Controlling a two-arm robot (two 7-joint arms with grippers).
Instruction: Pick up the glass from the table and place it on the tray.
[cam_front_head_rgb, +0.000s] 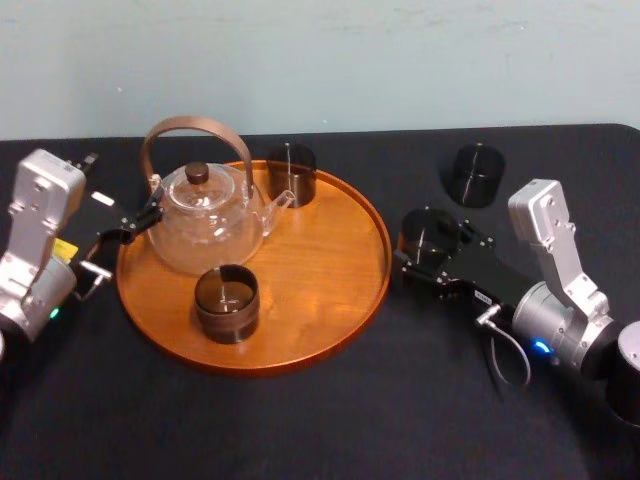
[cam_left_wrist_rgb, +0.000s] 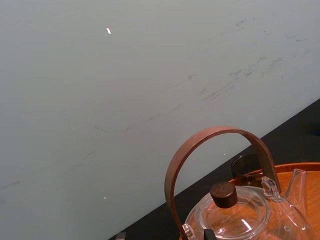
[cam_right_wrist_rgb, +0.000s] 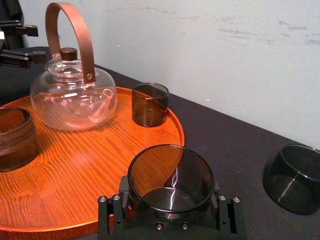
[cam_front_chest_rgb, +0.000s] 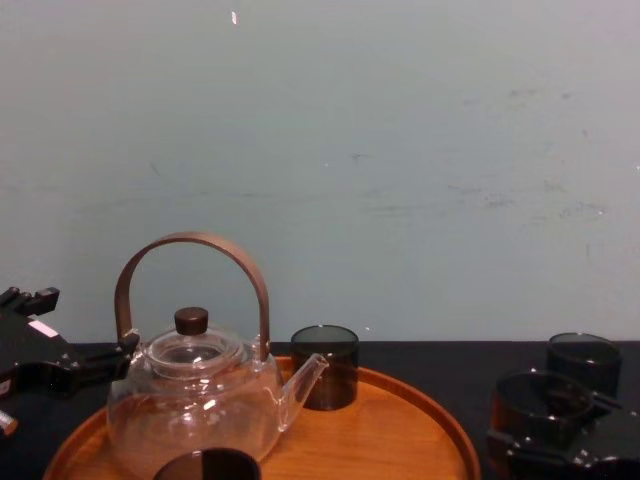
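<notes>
Just off the right rim of the tray (cam_front_head_rgb: 322, 282), your right gripper (cam_front_head_rgb: 433, 250) has its fingers clamped on either side of the glass (cam_right_wrist_rgb: 171, 176). The glass is a dark, smoky tumbler, upright over the table (cam_front_head_rgb: 300, 430); you cannot tell whether its base touches the black surface. A second glass (cam_front_head_rgb: 477, 173) stands farther back on the table, apart from the tray. On the tray you see a clear teapot (cam_front_head_rgb: 208, 220), a far glass (cam_front_head_rgb: 291, 175) by its spout and a near glass (cam_front_head_rgb: 227, 303) in front of it. Your left gripper (cam_front_head_rgb: 128, 222) hangs at the tray's left edge beside the teapot, fingers apart, holding nothing.
</notes>
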